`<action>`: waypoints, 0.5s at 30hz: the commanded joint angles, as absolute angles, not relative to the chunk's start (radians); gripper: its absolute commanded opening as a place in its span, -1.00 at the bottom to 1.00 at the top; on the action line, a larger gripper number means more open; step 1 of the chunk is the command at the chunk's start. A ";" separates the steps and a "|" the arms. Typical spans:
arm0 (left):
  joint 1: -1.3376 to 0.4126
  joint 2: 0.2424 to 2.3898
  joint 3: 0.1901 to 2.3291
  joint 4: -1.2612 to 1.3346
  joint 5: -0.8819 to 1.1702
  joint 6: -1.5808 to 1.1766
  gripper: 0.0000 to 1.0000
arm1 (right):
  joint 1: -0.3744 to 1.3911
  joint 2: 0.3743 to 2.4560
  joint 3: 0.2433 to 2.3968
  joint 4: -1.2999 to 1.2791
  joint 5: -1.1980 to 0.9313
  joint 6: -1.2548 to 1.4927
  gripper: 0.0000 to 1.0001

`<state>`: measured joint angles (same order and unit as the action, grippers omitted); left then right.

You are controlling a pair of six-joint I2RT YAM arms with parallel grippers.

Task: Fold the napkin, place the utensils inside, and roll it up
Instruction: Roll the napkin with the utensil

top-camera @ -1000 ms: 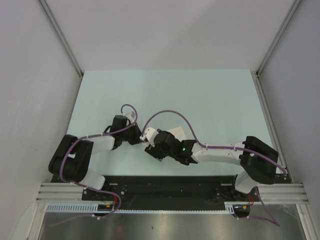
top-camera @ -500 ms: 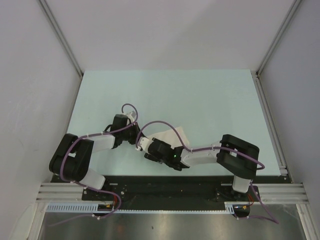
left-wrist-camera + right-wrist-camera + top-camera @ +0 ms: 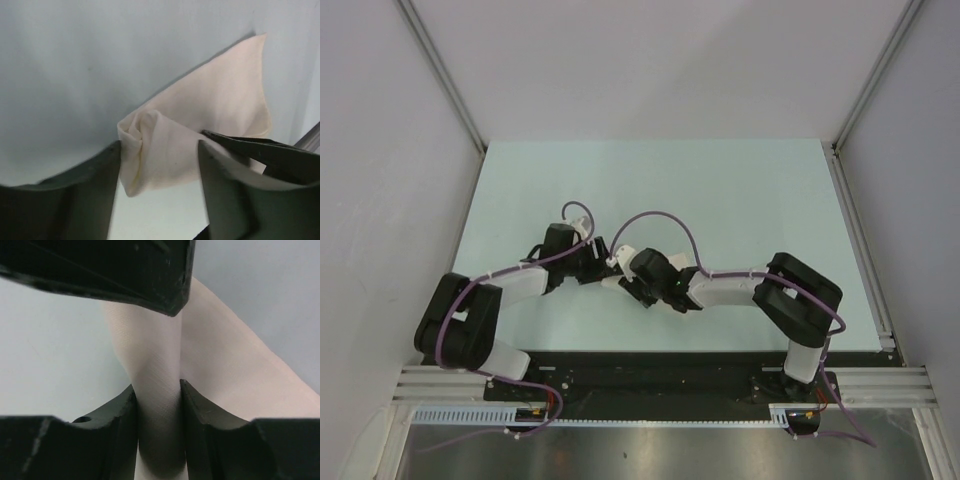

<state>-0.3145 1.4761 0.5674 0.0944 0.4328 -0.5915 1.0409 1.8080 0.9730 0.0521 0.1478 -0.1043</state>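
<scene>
Napkin point(image 3: 210, 100) lay part-rolled, ctr of frame. L gripper point(image 3: 159, 150) jaws apart round its end; R gripper point(image 3: 157, 389) pinched it.

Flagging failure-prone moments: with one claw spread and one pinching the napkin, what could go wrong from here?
The left claw stands open around the napkin at its bunched end, so the roll may loosen. The right claw pinches only a narrow stretch; pulling could skew the flap. The spoon shows in no view; if inside, it could slip out.
</scene>
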 commanded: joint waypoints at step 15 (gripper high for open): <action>-0.268 1.160 0.410 0.199 0.376 -0.581 0.60 | 0.720 1.894 0.910 0.103 -0.687 0.205 -0.40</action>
<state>-0.2726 1.1927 0.4706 0.1066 0.3218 -0.5907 0.7441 1.8416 0.9360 0.1314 -0.5087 0.1211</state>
